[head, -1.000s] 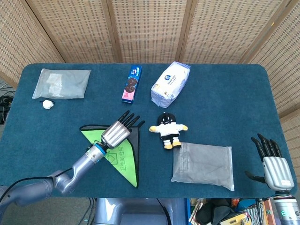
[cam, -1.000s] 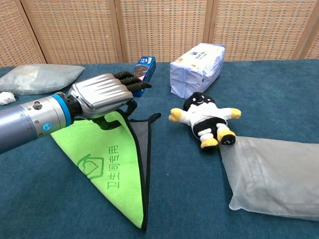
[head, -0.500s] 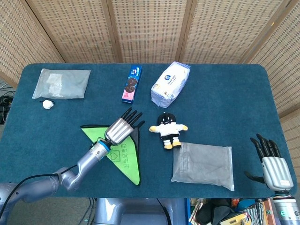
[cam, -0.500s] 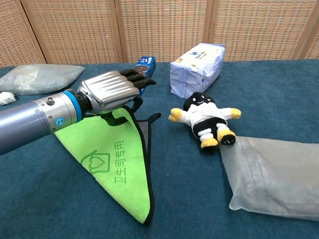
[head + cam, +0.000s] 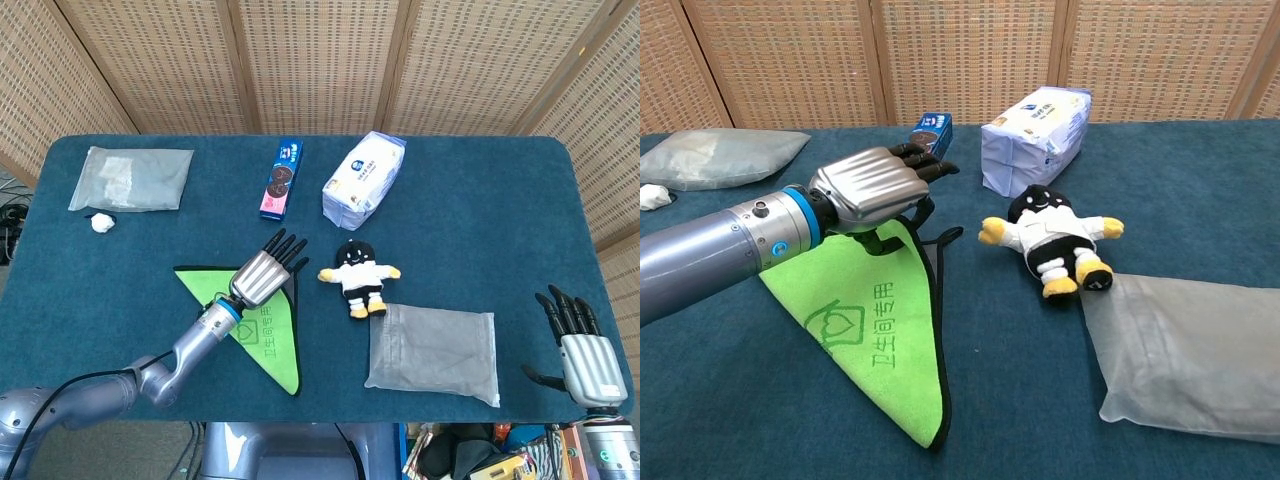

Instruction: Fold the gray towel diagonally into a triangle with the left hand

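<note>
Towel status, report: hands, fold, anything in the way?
Left hand over the towel corner, grip hidden. Right hand open, idle at the table edge. Towel lies as a green triangle. Plush toy beside it, apart.

a table (image 5: 480, 200) with a dark teal cloth carries a towel (image 5: 268, 335) folded green side up, a doll (image 5: 358, 277) beside it, a gray pouch (image 5: 433, 352) touching the doll's feet, a cookie box (image 5: 282, 179), a tissue pack (image 5: 364, 179), a clear bag (image 5: 131, 179) and a small white lump (image 5: 101, 223).
</note>
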Available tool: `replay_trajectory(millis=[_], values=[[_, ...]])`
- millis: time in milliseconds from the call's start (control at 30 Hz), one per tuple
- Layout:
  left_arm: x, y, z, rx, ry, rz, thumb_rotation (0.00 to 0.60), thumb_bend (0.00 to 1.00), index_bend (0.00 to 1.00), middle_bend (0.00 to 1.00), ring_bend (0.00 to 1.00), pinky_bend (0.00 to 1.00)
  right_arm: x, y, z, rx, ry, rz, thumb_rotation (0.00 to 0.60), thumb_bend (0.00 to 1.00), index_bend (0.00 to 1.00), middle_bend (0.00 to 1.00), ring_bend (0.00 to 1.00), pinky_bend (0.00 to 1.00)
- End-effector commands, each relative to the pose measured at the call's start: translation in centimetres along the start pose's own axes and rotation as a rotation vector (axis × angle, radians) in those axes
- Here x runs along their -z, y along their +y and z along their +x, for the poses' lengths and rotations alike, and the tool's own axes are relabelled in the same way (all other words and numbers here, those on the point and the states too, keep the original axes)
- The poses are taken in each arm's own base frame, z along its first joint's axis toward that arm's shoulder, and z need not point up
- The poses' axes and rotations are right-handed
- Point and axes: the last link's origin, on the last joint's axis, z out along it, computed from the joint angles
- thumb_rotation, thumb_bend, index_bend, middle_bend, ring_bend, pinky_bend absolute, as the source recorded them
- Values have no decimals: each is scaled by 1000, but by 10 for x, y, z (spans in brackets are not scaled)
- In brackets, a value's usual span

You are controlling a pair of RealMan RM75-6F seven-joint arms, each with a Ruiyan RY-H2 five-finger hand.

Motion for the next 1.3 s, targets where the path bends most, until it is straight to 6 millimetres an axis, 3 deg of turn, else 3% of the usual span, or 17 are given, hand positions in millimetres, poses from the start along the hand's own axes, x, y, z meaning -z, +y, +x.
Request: replay_trajectory(millis=[33,233,333,500,700,967,1200,1300], values=[[-2,0,1,-11,19,14,600,443,525,0,0,0,0,0,0,0,1,1,600,0,0,0,0,0],[-3,-2,0,-19,26,51,600,443,235,0,0,0,1,-1,0,-1,-1,4,600,0,0,0,0,0],[-3,-3,1,-18,36,71,600,444,147,0,0,0,1,-1,0,0,1,6,600,0,0,0,0,0],[3,-7,8,39,87,118,600,443,138,0,0,0,1,-2,-1,1,-4,9,600,0,0,0,0,0],[25,-13,16,160,142,173,600,444,115,0,0,0,0,0,-2,4,-9,4,600,0,0,0,0,0],[87,-24,30,380,218,227,600,442,87,0,0,0,-1,2,-1,21,-13,9,600,0,0,0,0,0],[173,-41,32,384,98,302,600,326,0,0,0,0,1,2,3,57,9,10,600,0,0,0,0,0],[223,-46,27,359,18,365,600,257,0,0,0,0,2,-1,4,97,37,22,600,0,0,0,0,0]])
